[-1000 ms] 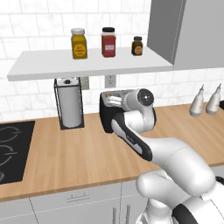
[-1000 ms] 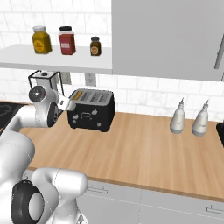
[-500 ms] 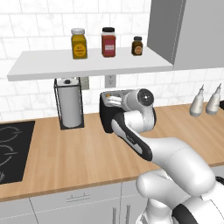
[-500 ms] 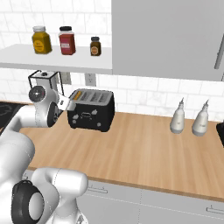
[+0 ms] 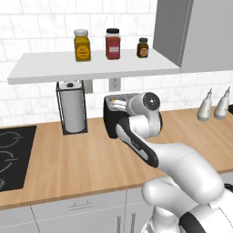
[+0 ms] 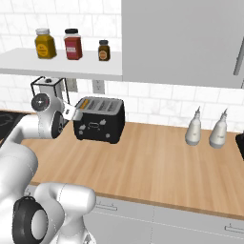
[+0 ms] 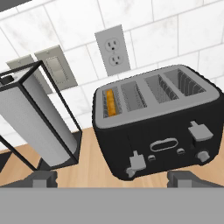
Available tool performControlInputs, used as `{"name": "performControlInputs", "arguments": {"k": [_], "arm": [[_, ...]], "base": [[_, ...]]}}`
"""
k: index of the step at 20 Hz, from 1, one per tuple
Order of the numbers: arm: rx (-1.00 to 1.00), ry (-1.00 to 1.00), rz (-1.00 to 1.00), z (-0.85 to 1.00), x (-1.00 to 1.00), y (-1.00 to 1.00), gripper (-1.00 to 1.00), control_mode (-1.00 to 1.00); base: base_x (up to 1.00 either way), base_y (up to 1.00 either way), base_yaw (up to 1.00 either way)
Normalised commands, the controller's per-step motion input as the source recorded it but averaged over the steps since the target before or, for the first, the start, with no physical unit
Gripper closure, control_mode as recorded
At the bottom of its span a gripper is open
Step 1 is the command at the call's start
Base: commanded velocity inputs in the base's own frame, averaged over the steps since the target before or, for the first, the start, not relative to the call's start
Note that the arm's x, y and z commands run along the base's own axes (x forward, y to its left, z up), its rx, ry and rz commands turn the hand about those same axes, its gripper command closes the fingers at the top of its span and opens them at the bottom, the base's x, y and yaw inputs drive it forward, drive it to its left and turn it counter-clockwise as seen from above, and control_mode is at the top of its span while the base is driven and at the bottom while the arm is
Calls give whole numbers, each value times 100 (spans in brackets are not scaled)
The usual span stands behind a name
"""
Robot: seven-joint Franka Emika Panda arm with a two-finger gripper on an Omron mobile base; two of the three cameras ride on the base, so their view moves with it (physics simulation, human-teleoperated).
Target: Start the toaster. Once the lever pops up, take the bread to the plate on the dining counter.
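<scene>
A: Where's the toaster (image 7: 157, 127)?
B: On the wood counter (image 6: 157, 167) by the tiled wall, beside the paper-towel holder (image 7: 37, 122).
A: And the bread (image 7: 112, 102)?
B: The hand camera shows it, orange, down in the leftmost slot; the left base view has the arm covering much of the toaster.
A: The gripper (image 7: 113, 178)?
B: Fingers spread wide, holding nothing, just before the toaster's front.
</scene>
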Motion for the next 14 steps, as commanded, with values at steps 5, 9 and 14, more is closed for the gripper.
{"name": "performControlInputs", "arguments": {"k": [5, 9, 14], "arm": [[0, 0, 0, 0, 0, 0, -100, -100], [0, 0, 0, 0, 0, 0, -100, -100], [0, 0, 0, 0, 0, 0, -100, -100]], "base": [[0, 0, 0], [0, 0, 0], [0, 0, 0]]}}
